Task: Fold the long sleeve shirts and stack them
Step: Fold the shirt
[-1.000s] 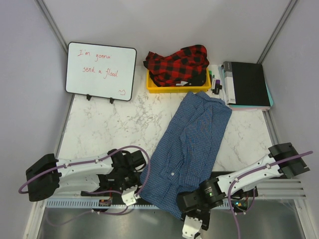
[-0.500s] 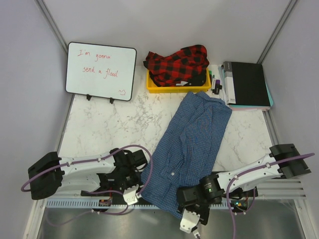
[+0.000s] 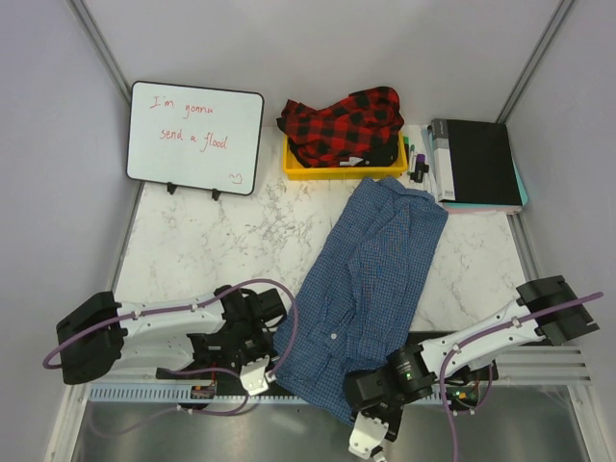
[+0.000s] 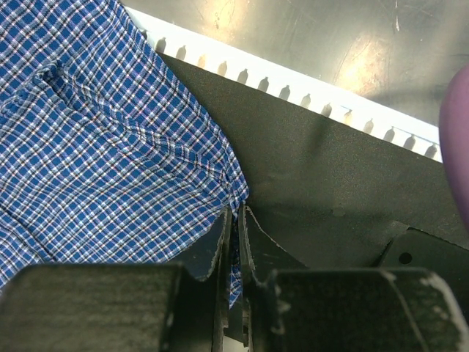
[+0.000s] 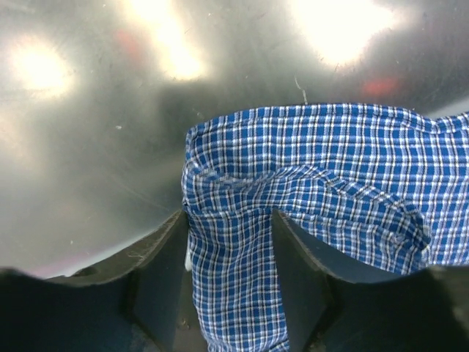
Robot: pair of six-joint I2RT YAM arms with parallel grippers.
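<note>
The blue checked shirt [image 3: 371,279] lies flat along the marble table, collar toward the back and hem over the near edge. My left gripper [image 3: 265,377] is shut on the hem's left corner; in the left wrist view a strip of checked cloth [image 4: 95,147] is pinched in the thin slit between the jaws [image 4: 236,213]. My right gripper [image 3: 371,435] is at the hem's right corner. In the right wrist view its jaws [image 5: 229,216] stand apart astride a fold of the blue cloth [image 5: 315,169]. The red-and-black plaid shirt [image 3: 345,123] lies bunched in a yellow tray [image 3: 294,171] at the back.
A small whiteboard [image 3: 195,137] with red writing stands at the back left. A black binder [image 3: 478,164] and some markers [image 3: 414,159] lie at the back right. A grey metal ledge [image 3: 192,433] runs below the table's near edge.
The right gripper shifted slightly sideways at the hem corner and its jaws have narrowed around the cloth. The left gripper has crept a little right, still holding the hem.
</note>
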